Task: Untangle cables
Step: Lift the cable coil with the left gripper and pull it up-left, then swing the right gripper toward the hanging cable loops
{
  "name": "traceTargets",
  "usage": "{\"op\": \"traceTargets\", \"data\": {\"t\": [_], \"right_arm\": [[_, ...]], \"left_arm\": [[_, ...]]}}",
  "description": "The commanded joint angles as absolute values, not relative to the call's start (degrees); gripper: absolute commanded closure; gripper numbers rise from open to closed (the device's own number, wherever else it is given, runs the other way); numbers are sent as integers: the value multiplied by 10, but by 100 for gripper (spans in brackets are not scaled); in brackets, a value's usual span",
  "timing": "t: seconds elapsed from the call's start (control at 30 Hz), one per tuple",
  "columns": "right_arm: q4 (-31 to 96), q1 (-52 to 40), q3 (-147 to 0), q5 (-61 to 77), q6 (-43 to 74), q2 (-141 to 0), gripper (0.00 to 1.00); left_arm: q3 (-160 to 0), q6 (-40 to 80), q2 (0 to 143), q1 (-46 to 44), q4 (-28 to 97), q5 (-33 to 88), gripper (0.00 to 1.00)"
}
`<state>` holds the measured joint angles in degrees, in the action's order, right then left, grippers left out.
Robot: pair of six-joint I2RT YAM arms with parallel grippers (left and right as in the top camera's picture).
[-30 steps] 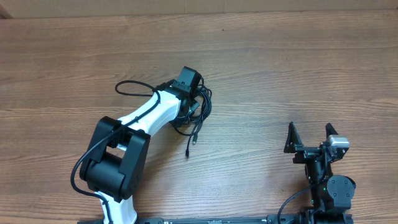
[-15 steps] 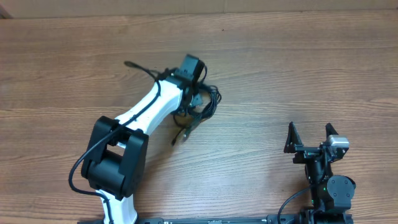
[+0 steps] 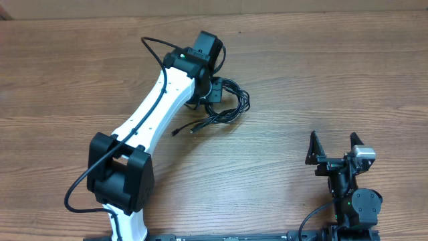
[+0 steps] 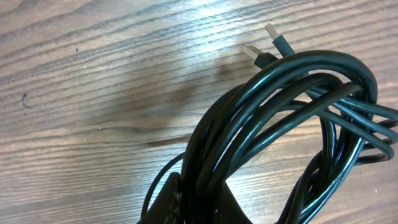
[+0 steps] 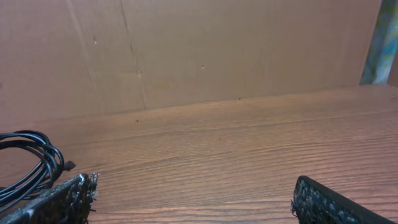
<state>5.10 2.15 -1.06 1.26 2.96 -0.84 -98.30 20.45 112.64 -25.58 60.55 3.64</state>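
The cables [image 3: 227, 104] are a bundle of thin black cords in loose loops at the table's middle, with two small plug ends [image 3: 186, 128] trailing to the lower left. My left gripper [image 3: 212, 92] is shut on the bundle. In the left wrist view the looped cables [image 4: 292, 124] fill the right half, pinched between the fingers [image 4: 199, 202], and two metal plug tips [image 4: 264, 43] show at the top. My right gripper [image 3: 334, 148] is open and empty near the front right edge; its view shows part of the cables [image 5: 34, 162] at far left.
A brown cardboard wall [image 5: 217, 50] stands at the table's back edge. The thick black wire [image 3: 157, 50] of the left arm arcs above the arm. Bare wooden tabletop [image 3: 348, 73] lies to the right of the bundle.
My left arm has swung up and to the right, dragging the cable bundle with it. The plug ends now trail to the lower left. The right arm has not moved.
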Motion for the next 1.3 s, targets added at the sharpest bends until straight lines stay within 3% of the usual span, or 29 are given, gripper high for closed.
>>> {"op": "traceTargets", "data": {"t": [0.0,0.13,0.23,0.37,0.53,0.73,1.07,1.17,1.27], "right_arm": [[48,18,-4,12,27,-2,0],[46,18,-4,25,38,-2,0],[39,18,-4,92,111,-2,0],[31,18,-4,247,335,-2,0],[30,18,-4,303,506,-2,0],[25,18,-28,333,428,-2,0],[187,19,-177,302,385,-120,0],[202,19,-208,359,385,-192,0],[137,19,-214,484,385,-263,0]], "left_arm": [[-1004,166,1126,-243,612,85,96],[-1004,147,1126,-224,613,152,96],[-1004,147,1126,-206,610,198,96],[-1004,147,1126,-180,610,263,96],[-1004,148,1126,-162,611,282,96],[-1004,148,1126,-161,610,281,96],[-1004,148,1126,-161,610,282,96],[-1004,154,1126,-161,611,281,96],[-1004,201,1126,-161,611,281,96]]}}
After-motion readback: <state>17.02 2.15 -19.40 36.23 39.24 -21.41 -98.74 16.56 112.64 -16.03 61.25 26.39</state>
